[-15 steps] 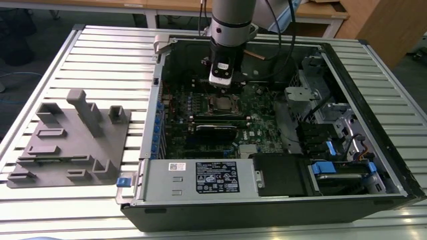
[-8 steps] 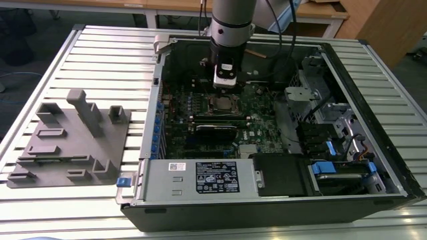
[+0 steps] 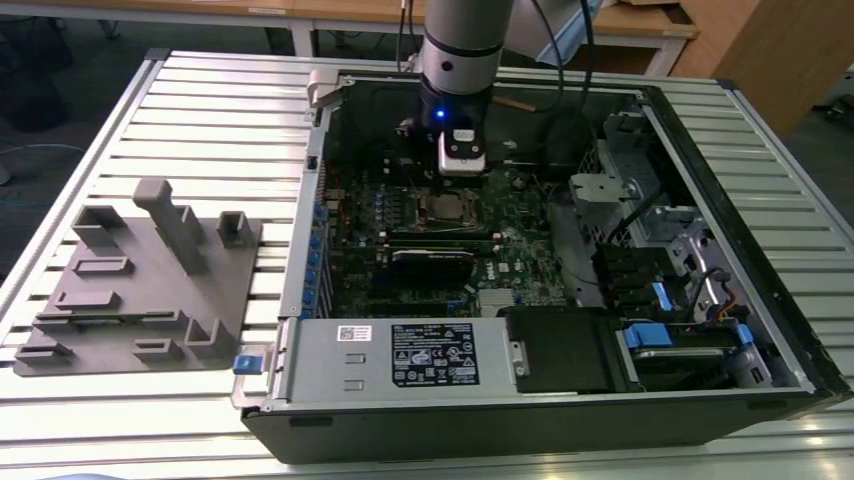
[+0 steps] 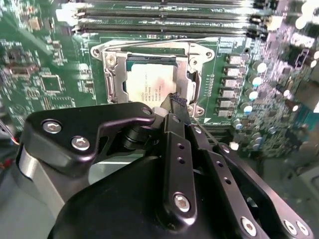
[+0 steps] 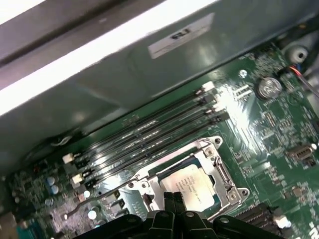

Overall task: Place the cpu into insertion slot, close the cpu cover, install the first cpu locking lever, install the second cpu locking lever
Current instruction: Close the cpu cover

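The cpu [image 4: 149, 84] lies flat in the insertion slot [image 4: 197, 55] on the green motherboard, its silver top with print facing up. The thin silvery cpu cover [image 4: 108, 69] is down around the chip, framing it. A thin wire locking lever [image 4: 149, 44] runs along one side of the socket. In the first wrist view the cpu [image 5: 192, 184] sits in the cover [image 5: 219, 169], and a lever [image 5: 94, 200] sticks out sideways from the socket. My gripper [image 5: 174, 195] is shut with nothing in it, tips just above the chip's edge. In the exterior view the gripper [image 3: 461, 172] hangs over the socket [image 3: 447, 208].
Long black memory slots [image 5: 144, 134] run beside the socket. The open computer case [image 3: 300, 230] walls in the board, with a power supply [image 3: 400, 355] and drive cages [image 3: 654, 335] nearby. A grey fixture [image 3: 140, 290] sits on the slatted table at the exterior view's left.
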You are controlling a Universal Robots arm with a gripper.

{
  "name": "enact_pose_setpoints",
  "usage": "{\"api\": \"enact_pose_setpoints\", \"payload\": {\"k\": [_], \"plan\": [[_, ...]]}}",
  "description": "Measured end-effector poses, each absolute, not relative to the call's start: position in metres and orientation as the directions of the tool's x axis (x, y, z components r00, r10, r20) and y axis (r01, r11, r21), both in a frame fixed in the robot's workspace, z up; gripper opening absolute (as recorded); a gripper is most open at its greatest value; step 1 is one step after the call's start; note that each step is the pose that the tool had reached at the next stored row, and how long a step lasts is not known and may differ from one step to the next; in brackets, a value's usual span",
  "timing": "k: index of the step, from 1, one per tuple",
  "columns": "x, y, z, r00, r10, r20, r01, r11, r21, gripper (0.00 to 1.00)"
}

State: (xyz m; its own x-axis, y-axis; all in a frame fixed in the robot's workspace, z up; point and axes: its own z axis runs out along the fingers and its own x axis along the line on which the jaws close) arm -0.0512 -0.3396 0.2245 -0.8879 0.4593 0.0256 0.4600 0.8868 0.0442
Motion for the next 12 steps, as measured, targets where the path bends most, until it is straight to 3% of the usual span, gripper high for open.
{"api": "enact_pose_setpoints", "payload": {"k": [12], "plan": [[-0.0512,-0.3396,0.2236,-0.967,0.254,0.026,0.255,0.966,0.044,0.11]]}}
